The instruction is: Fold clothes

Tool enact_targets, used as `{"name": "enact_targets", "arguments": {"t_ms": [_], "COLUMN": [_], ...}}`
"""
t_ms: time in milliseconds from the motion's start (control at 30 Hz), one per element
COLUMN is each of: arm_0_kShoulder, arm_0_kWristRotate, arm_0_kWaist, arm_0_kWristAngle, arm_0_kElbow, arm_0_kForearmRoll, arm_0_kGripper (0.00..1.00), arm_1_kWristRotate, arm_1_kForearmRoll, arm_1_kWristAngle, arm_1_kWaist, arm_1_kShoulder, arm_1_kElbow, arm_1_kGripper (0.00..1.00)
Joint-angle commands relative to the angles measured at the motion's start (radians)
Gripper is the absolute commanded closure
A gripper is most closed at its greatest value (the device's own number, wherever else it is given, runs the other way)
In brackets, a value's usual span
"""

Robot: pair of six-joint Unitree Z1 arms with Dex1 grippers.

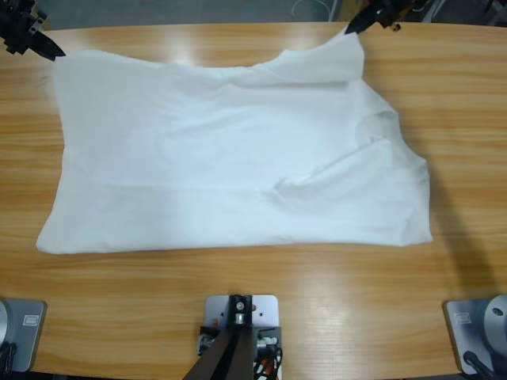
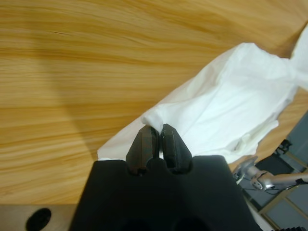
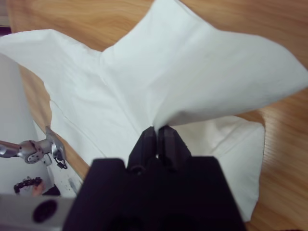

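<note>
1. Left wrist view: the left gripper (image 2: 158, 129) has its jaws pressed together on a bunched corner of the shirt (image 2: 231, 106), and the cloth runs away from the fingers, up and to the right over the table (image 2: 72, 57).
2. Right wrist view: the right gripper (image 3: 157, 130) is likewise clamped on a pinch of shirt (image 3: 183, 72). The fabric rises off the wood and fans out beyond the jaws.
3. High view: the left gripper (image 1: 49, 50) holds the shirt's far left corner and the right gripper (image 1: 354, 28) its far right corner, which is lifted into a peak.
4. The shirt (image 1: 230, 158) lies spread with its long axis left to right. Its whole body lies on the near side of both grippers.
5. Each arm therefore holds one end of the far edge. My reading is that the fold brings that edge toward the near hem.
6. The hem's exact line under the creases at right is hard to make out.
</note>
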Motion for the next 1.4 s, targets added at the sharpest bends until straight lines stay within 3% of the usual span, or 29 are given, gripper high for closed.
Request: {"name": "enact_targets", "arguments": {"t_ms": [33, 267, 967, 1400], "arm_0_kShoulder": [-0.020, -0.049, -0.146, -0.145], "arm_0_kWristRotate": [0.018, 0.028, 0.070, 0.089], "arm_0_kWaist": [-0.009, -0.007, 0.065, 0.066], "arm_0_kWristAngle": [-0.025, -0.025, -0.009, -0.009], "arm_0_kElbow": [0.029, 0.096, 0.287, 0.418], "arm_0_kForearmRoll": [0.039, 0.039, 0.033, 0.004], "arm_0_kGripper": [1.000, 1.000, 1.000, 1.000], "arm_1_kWristRotate": [-0.016, -0.028, -0.133, -0.152], "arm_1_kForearmRoll": [0.106, 0.107, 0.097, 0.019], "arm_1_kWristAngle": [0.014, 0.013, 0.013, 0.009], "arm_1_kWaist": [0.012, 0.036, 0.045, 0.042], "arm_1_kShoulder": [-0.111, -0.188, -0.295, -0.361], "arm_1_kElbow": [-0.319, -0.229, 0.291, 0.522], "arm_1_kGripper": [1.000, 1.000, 1.000, 1.000]}}
